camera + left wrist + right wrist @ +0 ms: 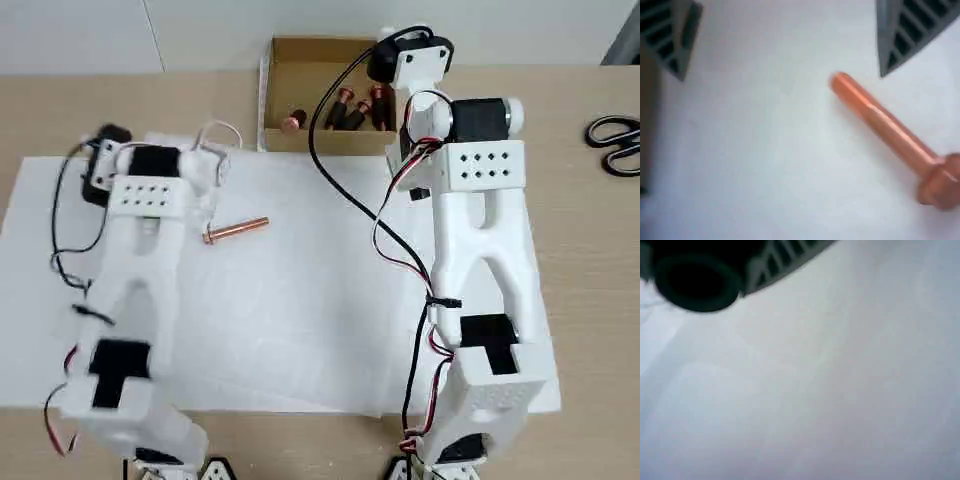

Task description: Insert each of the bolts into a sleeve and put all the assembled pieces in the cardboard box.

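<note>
As 1 copper bolt (pixel 236 231) lies on the white sheet (pixel 300 330), your left claw (pixel 780 74) hangs wide open, empty, just beside it: pickup seems next, closing on its shank. Whether your right claw (pixel 747 277) grips the black sleeve (pixel 695 285) cannot be told.

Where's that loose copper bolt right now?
In the high view the bolt lies flat on the white sheet, just right of the left arm, short of the box.

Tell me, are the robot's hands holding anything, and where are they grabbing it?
The left gripper is open, holding nothing; the bolt lies loose below it. The right gripper seems to grip a black sleeve by its side.
</note>
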Available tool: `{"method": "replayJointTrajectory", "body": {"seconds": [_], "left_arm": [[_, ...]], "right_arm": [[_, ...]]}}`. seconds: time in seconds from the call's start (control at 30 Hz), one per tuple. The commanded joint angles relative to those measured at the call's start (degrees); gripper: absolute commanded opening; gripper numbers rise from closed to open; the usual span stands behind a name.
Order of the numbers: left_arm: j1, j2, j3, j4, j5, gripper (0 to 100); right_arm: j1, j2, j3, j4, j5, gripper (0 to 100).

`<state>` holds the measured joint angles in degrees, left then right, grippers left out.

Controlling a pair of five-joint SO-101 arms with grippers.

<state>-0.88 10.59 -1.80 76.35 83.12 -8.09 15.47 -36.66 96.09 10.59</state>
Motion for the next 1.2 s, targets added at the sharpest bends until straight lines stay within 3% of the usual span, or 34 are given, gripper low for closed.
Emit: {"method": "replayJointTrajectory", "body": {"seconds": [0.0, 0.7, 0.93, 1.17], "left_arm": [[-1.4, 2.5, -3.5, -0.4, 1.3, 24], [-1.5, 15.1, -3.6, -0.4, 1.4, 23], [-1.7, 17.1, -3.6, -0.4, 1.4, 2], [-1.5, 17.0, -4.3, -0.3, -0.7, 1]], "right_arm": [[-0.2, -4.0, -2.5, 0.3, -0.4, 0.4], [-0.2, -3.6, -2.5, 0.3, -0.4, 0.4], [-0.2, -3.6, -2.5, 0.3, -0.4, 0.4], [-0.2, -3.6, -2.5, 0.3, -0.5, 0.4]]}}
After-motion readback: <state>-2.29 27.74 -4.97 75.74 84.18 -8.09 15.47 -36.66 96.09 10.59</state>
